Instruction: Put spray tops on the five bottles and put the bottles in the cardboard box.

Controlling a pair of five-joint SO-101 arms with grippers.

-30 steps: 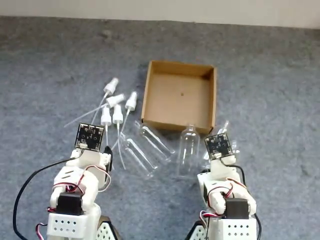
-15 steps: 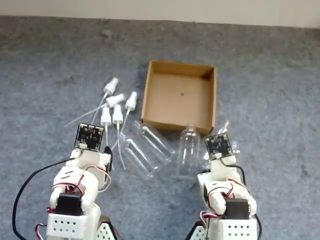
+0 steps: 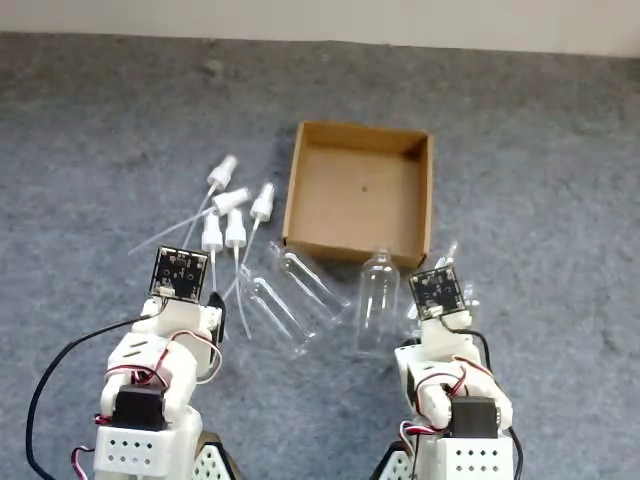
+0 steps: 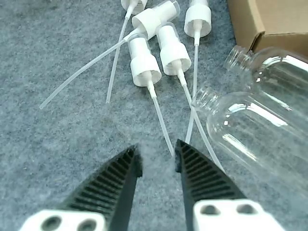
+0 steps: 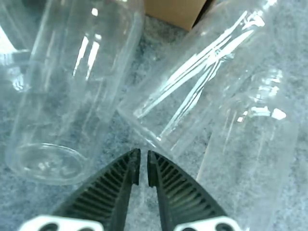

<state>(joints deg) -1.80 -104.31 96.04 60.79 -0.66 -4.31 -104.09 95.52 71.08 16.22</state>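
Starting closest to the arms, the left gripper (image 4: pixel 156 150) sits low over the grey carpet (image 4: pixel 57 134) with its black fingers spread a little, holding nothing. The thin tube of one of the spray tops (image 4: pixel 144 65) ends just beyond the gap between them. The right gripper (image 5: pixel 143 156) has its fingers pressed almost together, with only a slit between them, and also grips nothing. Its tips point at the carpet between the bases of two clear bottles (image 5: pixel 72 86) lying on their sides, with a third just beside them. In the high view, two bottles (image 3: pixel 272 312) lie side by side ahead of the left arm (image 3: pixel 160 350), with open necks pointing away from the arms. One more (image 3: pixel 376 300) lies ahead of the right arm (image 3: pixel 450 375), and the last two are partly hidden by that arm's camera board. Farther out on the left, five white spray tops (image 3: pixel 235 230) lie in a loose cluster on the carpet, their tubes fanning toward the arms. Farthest off is the cardboard box (image 3: pixel 296 190), open side up — its near wall is just beyond the bottle necks.
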